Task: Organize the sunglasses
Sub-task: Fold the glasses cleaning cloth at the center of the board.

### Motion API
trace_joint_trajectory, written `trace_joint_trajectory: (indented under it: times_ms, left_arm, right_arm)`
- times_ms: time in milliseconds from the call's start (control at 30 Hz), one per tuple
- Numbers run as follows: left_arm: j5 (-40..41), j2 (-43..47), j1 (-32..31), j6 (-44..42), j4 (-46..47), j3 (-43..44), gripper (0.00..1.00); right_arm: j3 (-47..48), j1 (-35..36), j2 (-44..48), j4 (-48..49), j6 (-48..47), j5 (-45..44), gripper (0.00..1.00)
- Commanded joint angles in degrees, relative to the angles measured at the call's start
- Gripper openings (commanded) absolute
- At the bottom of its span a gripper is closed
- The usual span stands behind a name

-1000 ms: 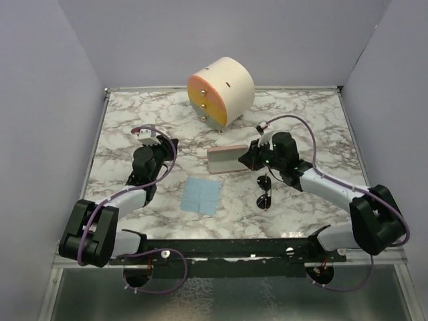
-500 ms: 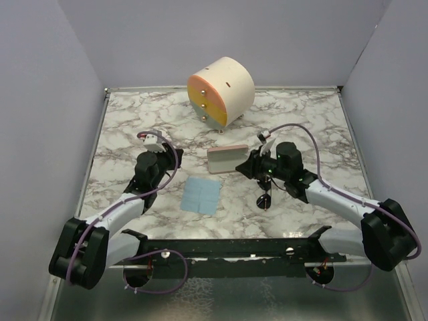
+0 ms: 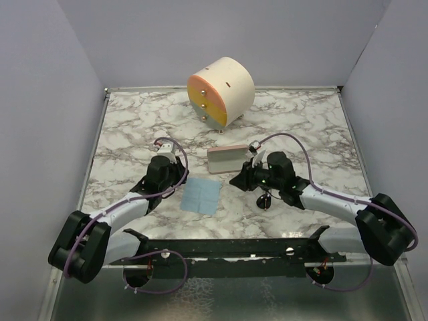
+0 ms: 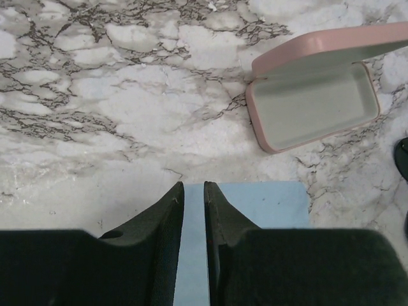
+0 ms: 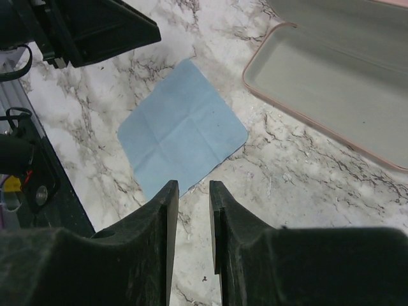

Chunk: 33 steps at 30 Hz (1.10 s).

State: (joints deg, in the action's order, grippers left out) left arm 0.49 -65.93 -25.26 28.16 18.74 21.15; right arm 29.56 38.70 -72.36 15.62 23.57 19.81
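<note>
The sunglasses (image 3: 266,198) lie on the marble worktop (image 3: 134,127), half hidden under the right arm, apparently folded. The right claw (image 5: 191,186), slightly parted and empty, hangs near the blue cloth (image 5: 182,137) and the open pink case (image 4: 312,105). The left claw (image 4: 194,188), narrowly parted and empty, hovers over the cloth's edge.

White shells along left arm (image 3: 124,204) and right arm (image 3: 328,197), bulky black housings at joints. Purple cables (image 3: 289,136) looped beside each, small white connector at each wrist. Matte black left gripper (image 4: 194,188): two tapered fingers (image 4: 162,217), small round hole near one base.
</note>
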Motion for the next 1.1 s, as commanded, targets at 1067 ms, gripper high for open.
trace_joint_trajectory:
  times_ms: [1067]
  left_arm:
    - [-3.2,-15.4,-0.4,-4.5,-0.4,5.6,0.25]
  right_arm:
    - [-0.8,0.8,-7.8,7.2,1.0,3.6,0.26]
